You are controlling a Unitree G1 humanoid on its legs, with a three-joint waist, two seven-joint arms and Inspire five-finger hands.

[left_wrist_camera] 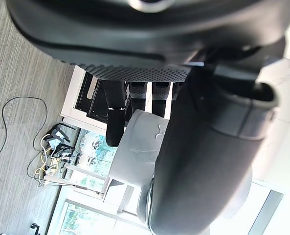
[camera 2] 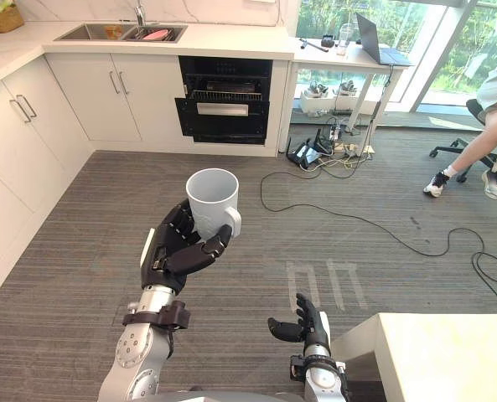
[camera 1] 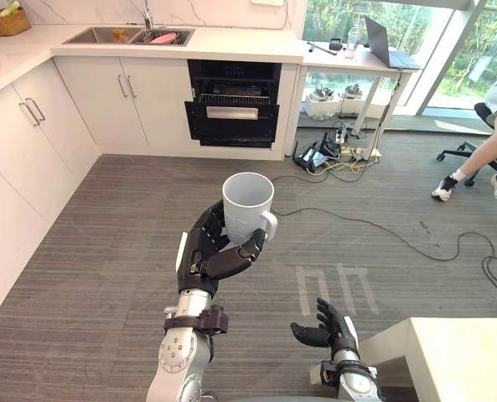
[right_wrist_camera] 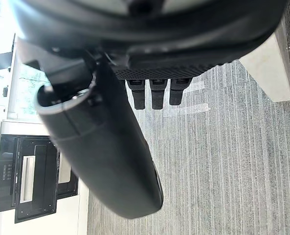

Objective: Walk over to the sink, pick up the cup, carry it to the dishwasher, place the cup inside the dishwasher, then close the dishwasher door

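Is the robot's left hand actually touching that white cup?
Touching: in the left eye view the left hand has fingers and thumb wrapped round the cup.

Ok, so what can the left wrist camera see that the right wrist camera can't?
Left wrist view: the white cup, with the left hand curled round it, and a tangle of cables on the floor. Right wrist view: the right hand, fingers relaxed and holding nothing, and a white counter corner. Both: the grey striped floor and the black dishwasher.
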